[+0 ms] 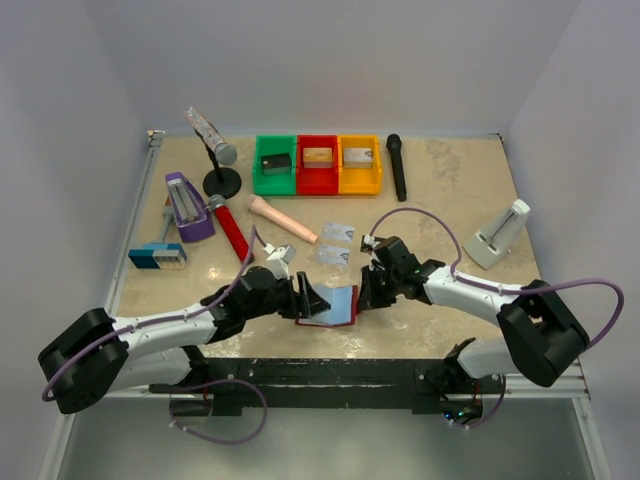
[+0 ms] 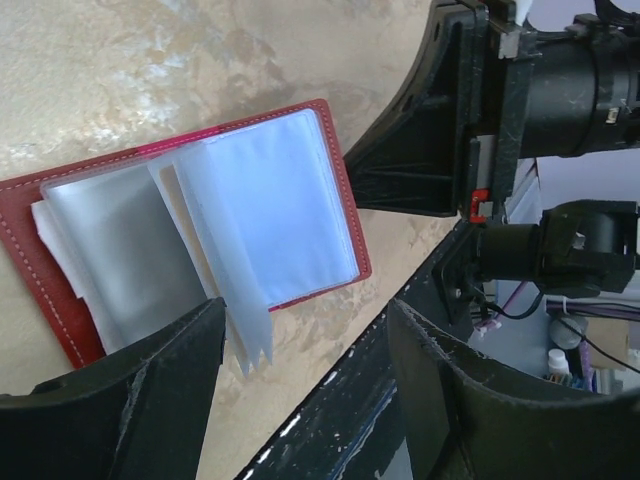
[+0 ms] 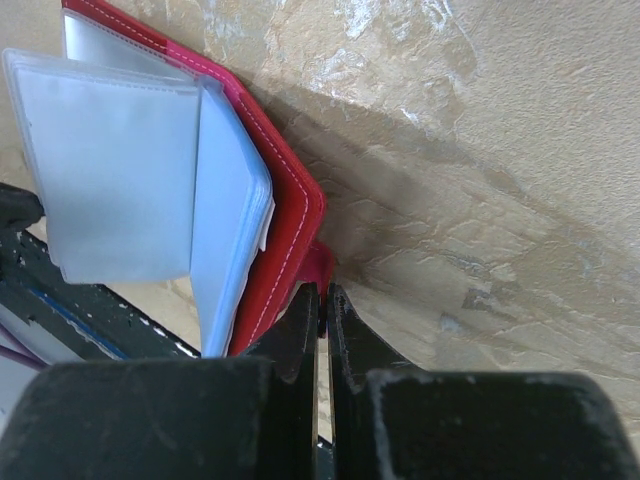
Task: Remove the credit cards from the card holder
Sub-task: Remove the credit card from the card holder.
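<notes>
R gripper [image 3: 322, 300] pinches card holder [image 3: 288, 215] tab [image 3: 318, 265] (pockets [image 2: 285, 200] fanned open), L gripper [image 2: 305, 330] spread wide.

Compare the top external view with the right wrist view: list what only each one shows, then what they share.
Only the top external view: two credit cards lying loose on the table beyond the card holder, the coloured bins, and the open left gripper. Only the right wrist view: close up, the right gripper shut on the holder's little red tab. Both: the card holder lying open, pale pockets up, on the table.
</notes>
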{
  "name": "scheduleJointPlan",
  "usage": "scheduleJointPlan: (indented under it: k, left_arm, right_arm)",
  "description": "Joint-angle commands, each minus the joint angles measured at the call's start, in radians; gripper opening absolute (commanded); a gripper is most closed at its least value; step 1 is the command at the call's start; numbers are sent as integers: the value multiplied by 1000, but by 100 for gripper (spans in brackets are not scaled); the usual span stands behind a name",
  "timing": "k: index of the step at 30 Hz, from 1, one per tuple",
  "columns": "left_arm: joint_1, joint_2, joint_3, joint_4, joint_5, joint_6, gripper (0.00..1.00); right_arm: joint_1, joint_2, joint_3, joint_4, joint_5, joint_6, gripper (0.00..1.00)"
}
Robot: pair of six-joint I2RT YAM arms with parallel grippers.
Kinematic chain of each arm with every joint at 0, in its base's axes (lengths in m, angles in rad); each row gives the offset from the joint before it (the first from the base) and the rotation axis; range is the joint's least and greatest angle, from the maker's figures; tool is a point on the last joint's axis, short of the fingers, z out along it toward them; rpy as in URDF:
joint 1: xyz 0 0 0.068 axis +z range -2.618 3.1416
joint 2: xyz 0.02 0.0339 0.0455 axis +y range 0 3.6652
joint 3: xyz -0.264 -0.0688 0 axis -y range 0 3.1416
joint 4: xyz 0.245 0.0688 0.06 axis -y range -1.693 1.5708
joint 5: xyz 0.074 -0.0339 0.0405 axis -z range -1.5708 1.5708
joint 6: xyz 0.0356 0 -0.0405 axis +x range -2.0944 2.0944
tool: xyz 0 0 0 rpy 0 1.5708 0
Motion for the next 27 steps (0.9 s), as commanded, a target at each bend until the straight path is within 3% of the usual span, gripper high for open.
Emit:
scheduleJointPlan:
  k: [1,13,27]
  left_arm:
    - [-19,24,59,67,53,32,70]
    - [-65,117,161,25,82,67,71]
    - [-64,4,116,-126,-93,82,70]
  right_arm:
    - [6,4,-2,31,-19,9,0]
    - [6,1,0,21,-10,6,0]
    - [5,7,7,19,-13,0,0]
